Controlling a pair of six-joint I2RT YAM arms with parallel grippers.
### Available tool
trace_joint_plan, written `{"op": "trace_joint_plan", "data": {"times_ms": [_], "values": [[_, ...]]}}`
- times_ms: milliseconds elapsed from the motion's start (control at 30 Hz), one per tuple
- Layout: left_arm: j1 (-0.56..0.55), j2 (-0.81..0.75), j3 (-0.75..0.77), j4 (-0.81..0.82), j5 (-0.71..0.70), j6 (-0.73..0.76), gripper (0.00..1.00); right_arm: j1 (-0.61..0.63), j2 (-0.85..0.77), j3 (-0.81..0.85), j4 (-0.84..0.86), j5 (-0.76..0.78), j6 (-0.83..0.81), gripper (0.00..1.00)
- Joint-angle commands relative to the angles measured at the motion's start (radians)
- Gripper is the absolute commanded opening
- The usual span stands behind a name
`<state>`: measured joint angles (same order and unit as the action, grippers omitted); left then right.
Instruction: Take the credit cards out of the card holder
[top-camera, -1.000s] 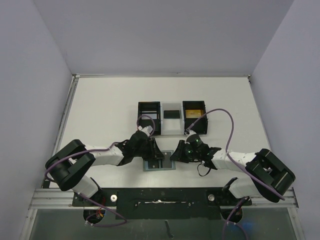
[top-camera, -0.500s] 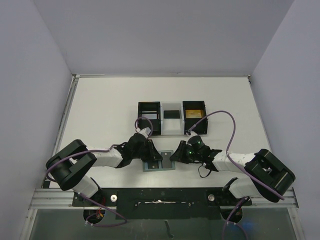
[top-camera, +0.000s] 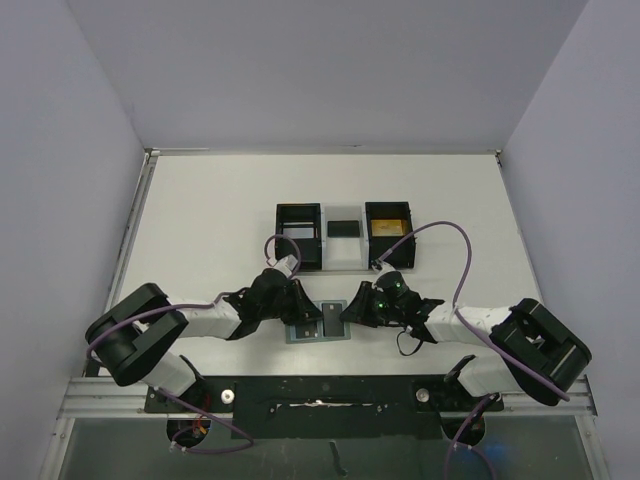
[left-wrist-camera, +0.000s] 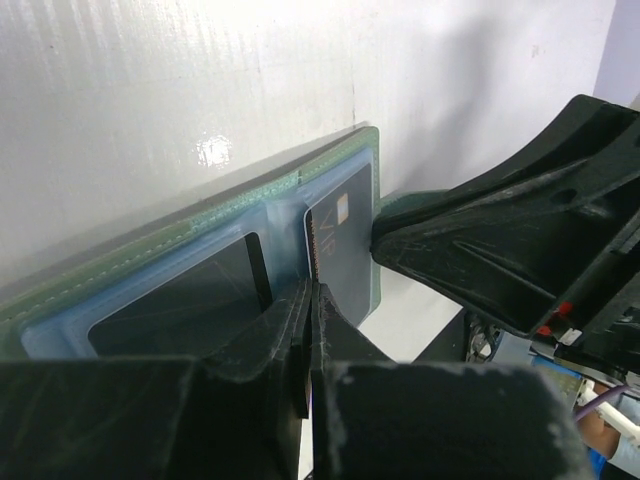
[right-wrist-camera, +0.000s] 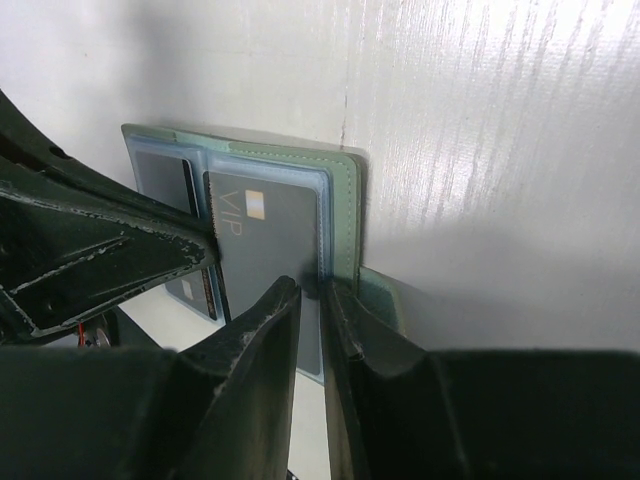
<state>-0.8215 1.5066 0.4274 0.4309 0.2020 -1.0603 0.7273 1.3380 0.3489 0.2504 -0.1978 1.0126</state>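
Observation:
The card holder lies open on the table between both arms, teal-edged with pale blue pockets. A grey credit card with a gold chip sits in its right pocket. A dark card shows in the left pocket. My left gripper is shut at the holder's middle fold, and the grey card's raised inner edge runs in between its tips. My right gripper is pinched on the holder's right edge, beside the small tab. From above, the left gripper and right gripper flank the holder.
At the back stand a black box, a white tray with a black card, and a second black box with a gold-orange card. Purple cables loop over both arms.
My left gripper has closed from partly open to shut and slid slightly to the left. The right gripper and the holder have stayed put.

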Motion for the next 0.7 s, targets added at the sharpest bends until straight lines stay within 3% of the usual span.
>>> {"op": "trace_joint_plan", "data": {"times_ms": [0, 667], "values": [[0.006, -0.059, 0.002, 0.081, 0.027, -0.002, 0.00, 0.014, -0.010, -0.005, -0.077, 0.018, -0.014, 0.18], [0.027, -0.092, 0.010, -0.069, 0.010, 0.077, 0.00, 0.012, -0.049, 0.044, -0.149, 0.020, -0.050, 0.19]]}}
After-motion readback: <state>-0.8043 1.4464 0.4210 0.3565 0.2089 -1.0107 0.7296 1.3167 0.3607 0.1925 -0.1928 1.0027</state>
